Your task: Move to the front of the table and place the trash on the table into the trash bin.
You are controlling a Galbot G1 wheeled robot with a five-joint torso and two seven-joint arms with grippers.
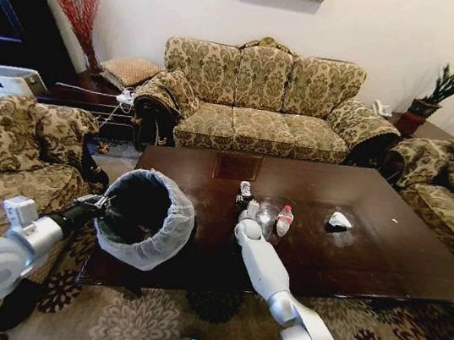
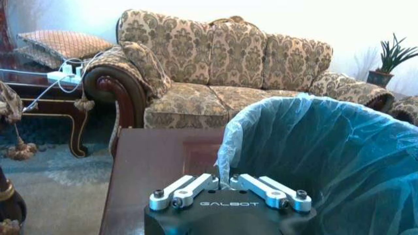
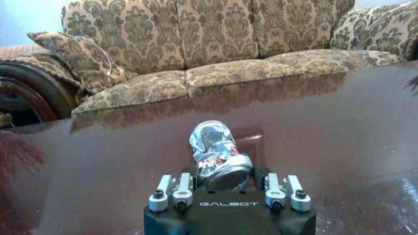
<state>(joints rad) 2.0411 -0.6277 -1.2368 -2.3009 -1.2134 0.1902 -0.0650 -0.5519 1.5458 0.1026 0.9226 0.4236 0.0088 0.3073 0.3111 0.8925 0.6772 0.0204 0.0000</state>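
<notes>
Crushed can (image 3: 217, 155): held between right gripper (image 3: 225, 178) jaws, above desk (image 1: 387, 245). Trash bin (image 1: 145, 218): rim clamped in left gripper (image 2: 228, 182) jaws.

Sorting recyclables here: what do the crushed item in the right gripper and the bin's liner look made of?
The crushed can in the right gripper looks like thin shiny metal, probably aluminium: silvery, creased, round rim. The liner of the trash bin looks like thin translucent plastic film, wrinkled.
</notes>
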